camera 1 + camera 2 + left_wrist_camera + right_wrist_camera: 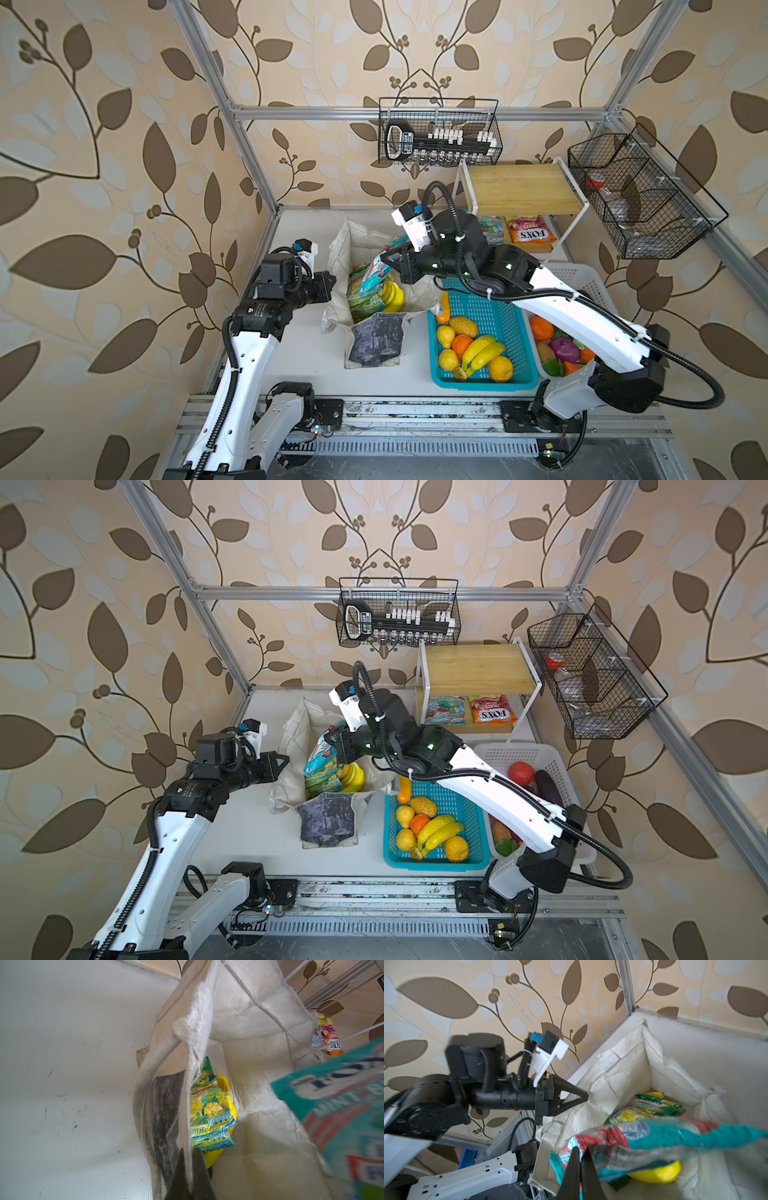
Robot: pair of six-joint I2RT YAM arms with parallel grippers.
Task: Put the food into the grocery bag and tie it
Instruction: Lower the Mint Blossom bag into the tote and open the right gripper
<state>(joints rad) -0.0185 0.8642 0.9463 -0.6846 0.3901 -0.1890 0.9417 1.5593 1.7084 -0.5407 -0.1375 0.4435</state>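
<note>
Packet of shiny teal-and-red foil (376, 272) hangs over the floppy off-white cloth tote (376, 345) at frame centre, pinched in the right gripper's (385, 257) closed jaws. Left gripper (332, 282), clamped on the tote's cloth edge, should hold it wide; release low, clear of the rim.

Right gripper (581, 1150) clamping teal-red packet (654, 1138) over open grocery bag (623, 1076); green-yellow packet (643, 1109), banana (660, 1173) inside; left gripper (584, 1096) pinching rim.

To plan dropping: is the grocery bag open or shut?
Open: left gripper pinches the grocery bag rim; packet and bananas show inside.
</note>
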